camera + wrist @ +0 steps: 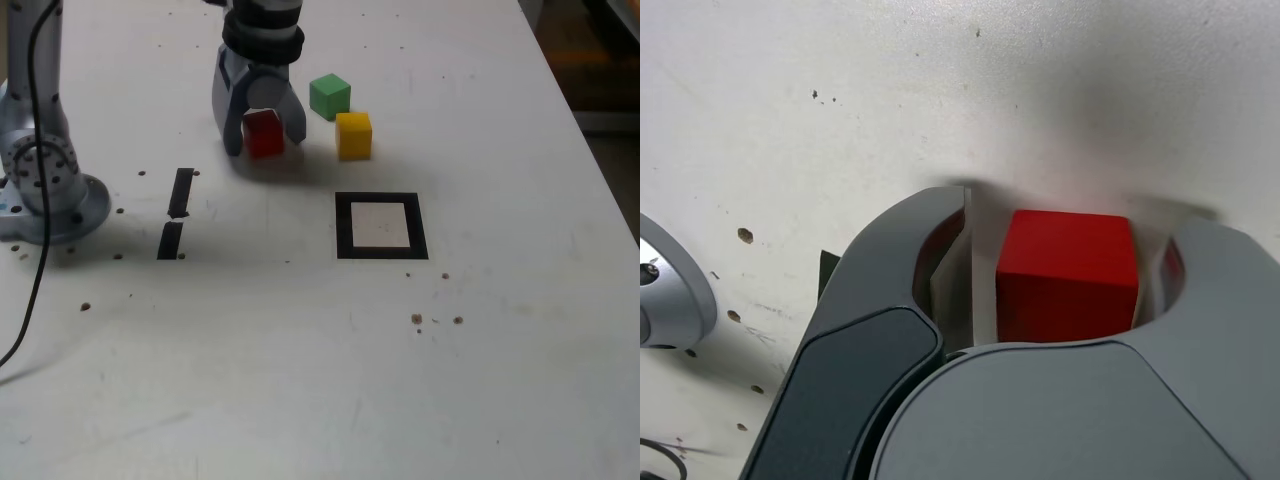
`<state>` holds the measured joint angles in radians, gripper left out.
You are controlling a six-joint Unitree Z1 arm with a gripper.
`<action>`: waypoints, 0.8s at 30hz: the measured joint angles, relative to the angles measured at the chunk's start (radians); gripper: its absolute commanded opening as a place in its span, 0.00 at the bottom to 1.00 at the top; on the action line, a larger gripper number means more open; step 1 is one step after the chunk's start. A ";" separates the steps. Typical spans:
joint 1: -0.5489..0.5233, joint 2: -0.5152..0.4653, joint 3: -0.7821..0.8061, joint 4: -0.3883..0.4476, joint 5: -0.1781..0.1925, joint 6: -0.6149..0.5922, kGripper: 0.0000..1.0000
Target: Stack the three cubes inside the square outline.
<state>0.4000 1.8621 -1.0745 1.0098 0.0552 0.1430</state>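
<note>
Your tool (264, 137) straddles the red cube (264, 134), grip unconfirmed; looks light, rigid, smooth — pinch opposite flat faces mid-height.

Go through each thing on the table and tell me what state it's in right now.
Grey gripper: down at the table, jaws around the red cube.
Red cube: between the jaws, on the table.
Green cube: free, on the table.
Yellow cube: free, beside the green one.
Black tape square outline: empty.
</note>
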 measured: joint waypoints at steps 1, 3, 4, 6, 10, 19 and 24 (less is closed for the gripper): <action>0.000 0.001 0.001 -0.001 0.000 -0.003 0.41; 0.000 0.001 0.001 -0.001 0.000 -0.007 0.37; 0.000 0.001 0.001 -0.001 -0.001 -0.009 0.36; 0.000 0.001 0.001 0.005 -0.003 -0.010 0.34; -0.010 -0.009 -0.027 0.050 -0.005 -0.013 0.31; -0.195 -0.083 -0.233 0.270 0.018 -0.100 0.28; -0.365 0.004 -0.401 0.298 -0.018 -0.179 0.28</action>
<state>0.0351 1.8665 -1.4750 1.3074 0.0371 -0.0363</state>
